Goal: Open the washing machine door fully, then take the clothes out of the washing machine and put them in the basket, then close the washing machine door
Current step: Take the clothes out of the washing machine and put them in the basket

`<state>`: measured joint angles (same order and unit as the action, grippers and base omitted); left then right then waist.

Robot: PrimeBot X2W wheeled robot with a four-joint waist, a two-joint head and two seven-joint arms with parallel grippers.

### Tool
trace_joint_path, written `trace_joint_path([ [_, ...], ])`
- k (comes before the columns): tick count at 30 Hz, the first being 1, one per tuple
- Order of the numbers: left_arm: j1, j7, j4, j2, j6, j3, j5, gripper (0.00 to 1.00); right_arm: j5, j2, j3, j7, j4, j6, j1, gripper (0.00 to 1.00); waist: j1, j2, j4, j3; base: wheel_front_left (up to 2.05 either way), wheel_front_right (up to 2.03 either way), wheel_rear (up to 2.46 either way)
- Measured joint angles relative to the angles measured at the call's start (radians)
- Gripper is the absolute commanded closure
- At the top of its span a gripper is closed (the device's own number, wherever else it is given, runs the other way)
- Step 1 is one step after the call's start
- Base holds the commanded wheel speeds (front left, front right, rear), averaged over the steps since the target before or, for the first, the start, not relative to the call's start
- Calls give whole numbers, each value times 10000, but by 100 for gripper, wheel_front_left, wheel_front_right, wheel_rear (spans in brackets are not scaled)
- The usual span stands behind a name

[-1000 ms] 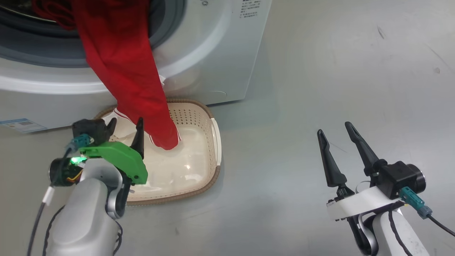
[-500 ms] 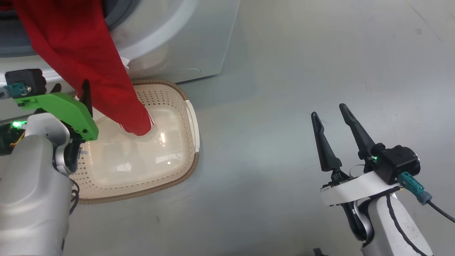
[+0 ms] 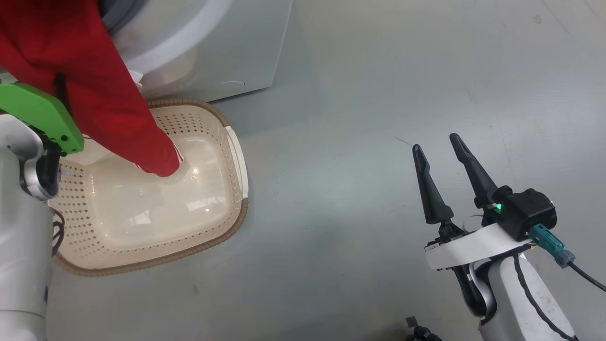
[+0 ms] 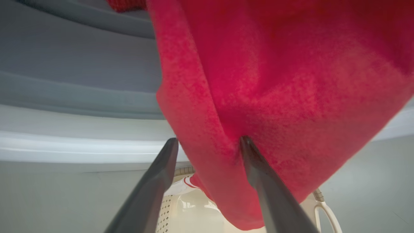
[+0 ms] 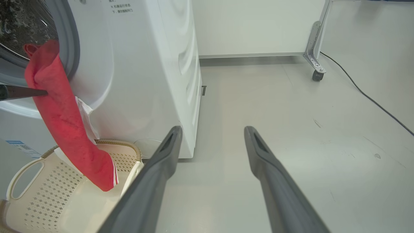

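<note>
Clothes (image 3: 109, 104) were noted draped from the washing machine (image 5: 145, 81) opening, the white-banded lower end hanging into the basket (image 3: 189, 123), which was set just before the machine's front. Left gripper (image 4: 208, 140) was seen with jaws released, red fabric lying between its fingers and one tip pressed into it. Right gripper (image 3: 435, 143) was seen spread wide over the floor (image 3: 355, 94), well apart from the basket.

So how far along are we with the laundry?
Done: machine open, drum showing. In hand: clothes hang from it into the basket, left gripper open at them; right gripper open, off aside. Left: drop them in, shut door.
</note>
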<state>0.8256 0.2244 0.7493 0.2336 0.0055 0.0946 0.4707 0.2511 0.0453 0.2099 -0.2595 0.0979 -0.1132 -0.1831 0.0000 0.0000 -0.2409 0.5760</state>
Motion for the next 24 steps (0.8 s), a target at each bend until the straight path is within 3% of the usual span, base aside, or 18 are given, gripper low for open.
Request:
trace_joint_path([
  [7,316,-25,343,27,84,-52,2,0,130,-10,75,2,4,-2,-107,0,0,0,-85,101,0,0,0],
  [8,367,-35,395,29,84,-46,2,27,142,-10,77,0,2,-2,-139,0,0,1,-93,114,0,0,0],
  [9,411,-67,443,31,82,-44,2,71,171,-12,82,0,2,-2,-155,0,0,0,-102,126,0,0,0],
  [10,476,-75,522,25,79,-38,2,100,219,-10,86,0,2,-2,-155,0,0,0,-115,151,0,0,0],
  [24,553,-805,886,-161,-123,113,-73,100,213,-6,-186,0,10,13,-243,0,0,0,68,160,0,0,0],
])
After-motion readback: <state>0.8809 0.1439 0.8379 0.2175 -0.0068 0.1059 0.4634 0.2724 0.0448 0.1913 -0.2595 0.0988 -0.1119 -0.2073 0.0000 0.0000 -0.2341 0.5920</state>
